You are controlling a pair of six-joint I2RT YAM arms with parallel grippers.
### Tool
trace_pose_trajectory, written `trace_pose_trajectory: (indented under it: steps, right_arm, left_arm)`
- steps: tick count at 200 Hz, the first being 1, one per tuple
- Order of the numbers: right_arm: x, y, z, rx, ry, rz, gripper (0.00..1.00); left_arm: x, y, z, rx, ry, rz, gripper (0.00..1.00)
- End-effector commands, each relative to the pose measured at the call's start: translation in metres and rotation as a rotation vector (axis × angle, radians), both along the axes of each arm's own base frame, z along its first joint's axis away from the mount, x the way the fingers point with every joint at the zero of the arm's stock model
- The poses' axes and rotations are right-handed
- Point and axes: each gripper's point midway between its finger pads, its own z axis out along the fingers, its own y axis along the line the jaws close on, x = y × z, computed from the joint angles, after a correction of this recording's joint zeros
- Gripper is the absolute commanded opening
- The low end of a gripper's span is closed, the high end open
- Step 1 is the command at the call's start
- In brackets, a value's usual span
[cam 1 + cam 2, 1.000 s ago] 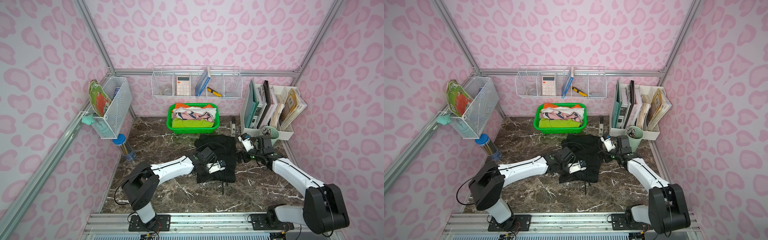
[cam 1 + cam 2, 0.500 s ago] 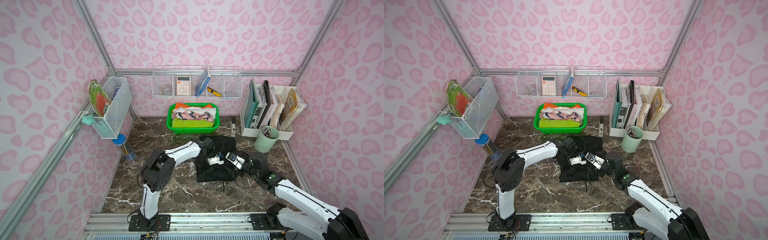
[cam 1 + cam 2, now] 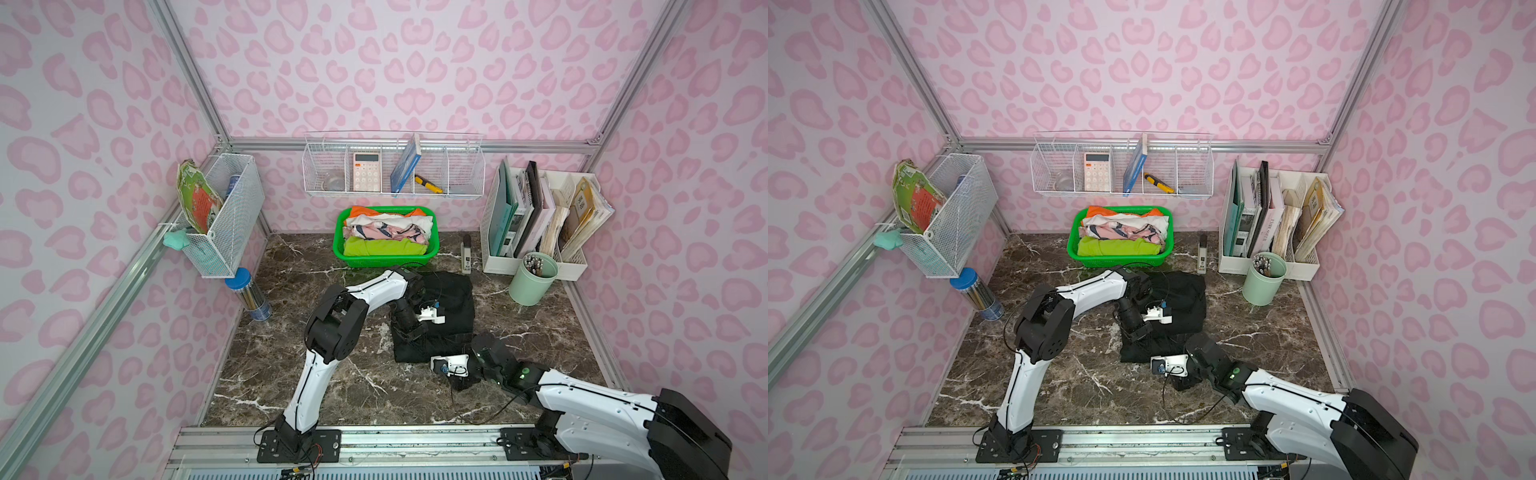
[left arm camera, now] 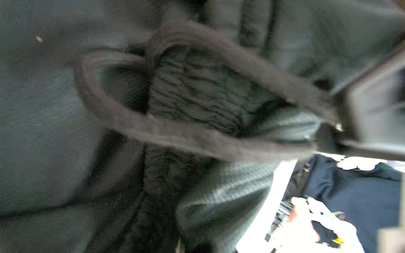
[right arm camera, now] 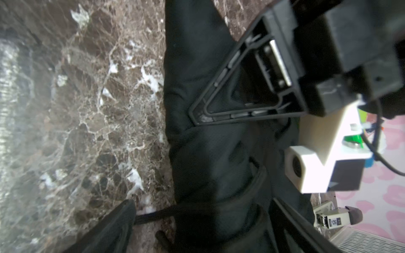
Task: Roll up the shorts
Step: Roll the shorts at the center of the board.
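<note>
While clothes (image 3: 386, 230) fill the green basket (image 3: 386, 261), left jaws narrowly pinch the shorts (image 3: 455, 291); right jaws gape wide.

Both top views: we see bright, even, diffuse light. Shadows under arms (image 3: 307, 386) soft, faint. Wide-angle stretch toward corners, slight softness overall. Shorts (image 3: 453, 299) read flat black, folds barely legible. Bench (image 3: 374, 386) shows mild sheen.

Left wrist view: we find it dim, grainy, smeared by blur. Cord loop (image 4: 131, 127) fuzzy, one corner blown out white.

Right wrist view: sharper, bench veins crisp mid-frame, pale glare at one edge. Right pincer (image 5: 201, 206) fingers (image 5: 109, 227) out of focus.
</note>
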Motion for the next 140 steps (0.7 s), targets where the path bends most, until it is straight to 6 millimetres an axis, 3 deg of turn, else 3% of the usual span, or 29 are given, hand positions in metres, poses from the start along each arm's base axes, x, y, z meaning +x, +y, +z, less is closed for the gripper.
trace_pose_trajectory:
  steps: [1, 42, 74, 123, 140]
  right_arm:
    - [0.003, 0.004, -0.006, -0.043, -0.031, 0.017, 0.98]
    - [0.007, 0.000, -0.032, -0.137, 0.008, -0.005, 0.96]
    - [0.015, -0.002, -0.040, -0.138, 0.034, -0.023, 0.90]
    - [0.013, -0.009, -0.053, -0.155, 0.126, -0.018, 0.53]
    - [0.011, -0.010, -0.056, -0.161, 0.142, -0.014, 0.35]
  left_arm:
    - [0.000, 0.009, -0.011, 0.062, 0.023, -0.012, 0.07]
    - [0.004, 0.014, -0.022, 0.100, 0.045, -0.008, 0.06]
    - [0.004, 0.016, -0.027, 0.116, 0.046, -0.013, 0.06]
    - [0.006, 0.018, -0.030, 0.123, 0.038, -0.014, 0.06]
    - [0.006, 0.018, -0.029, 0.120, 0.036, -0.013, 0.07]
